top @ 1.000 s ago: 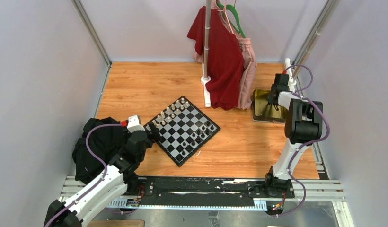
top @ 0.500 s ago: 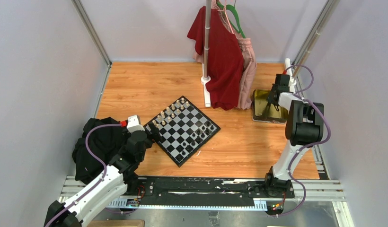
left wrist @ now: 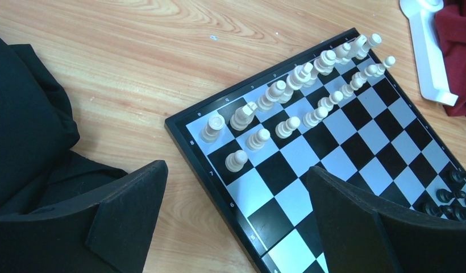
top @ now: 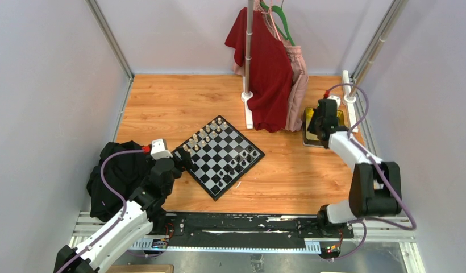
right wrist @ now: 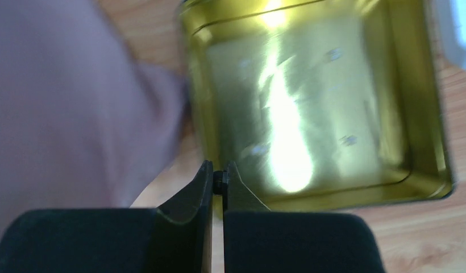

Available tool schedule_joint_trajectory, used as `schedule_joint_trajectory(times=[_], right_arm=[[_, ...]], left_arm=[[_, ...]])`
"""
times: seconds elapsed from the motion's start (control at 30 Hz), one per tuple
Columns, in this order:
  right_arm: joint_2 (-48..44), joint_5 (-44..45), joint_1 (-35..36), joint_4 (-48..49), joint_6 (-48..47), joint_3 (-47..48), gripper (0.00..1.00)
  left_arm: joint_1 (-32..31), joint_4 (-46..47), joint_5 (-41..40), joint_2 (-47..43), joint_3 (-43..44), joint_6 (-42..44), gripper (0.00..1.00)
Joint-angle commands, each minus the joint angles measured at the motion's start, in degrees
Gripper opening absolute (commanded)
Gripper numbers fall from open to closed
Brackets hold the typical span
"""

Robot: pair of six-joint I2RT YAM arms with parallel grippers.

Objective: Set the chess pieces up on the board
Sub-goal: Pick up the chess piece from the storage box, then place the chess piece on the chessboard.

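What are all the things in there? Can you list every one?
Chessboard: one, black and white, mid-table.
Cream chess pieces: two rows, cream, board's far-left edge.
Black chess pieces: several, black, opposite edge.
Tray: one, yellow, right side.
Shirt: one, red, hanging at the back.
Pink garment: one, pink, beside the shirt.
Hanger: one, green, up top.
Poles: two, silver, white bases.
Black cloth: one heap, black, left edge.
Table: one, wood.
Left end effector: black, open, over the board's corner.
Right end effector: black, by the tray, shut on a tiny black piece.
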Motion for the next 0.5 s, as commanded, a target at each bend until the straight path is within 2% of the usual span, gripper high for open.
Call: schedule_joint_trajectory(times=[0.0, 0.23, 0.47], right_arm=[[-9.5, 3.4, 9.7, -4.4, -1.6, -5.2, 0.00], [-19.9, 9.1, 31.7, -9.0, -2.5, -8.0, 0.00], [-17.9, 12.4, 54.2, -10.4, -2.6, -3.0, 0.00]], left_arm=[[-0.3, 0.4, -1.1, -1.4, -0.4, 0.2, 1.00], [-0.4, -0.4, -1.8, -2.6, -0.5, -0.2, 1.00], [-0.4, -0.8, -2.6, -2.8, -0.6, -0.6, 1.00]])
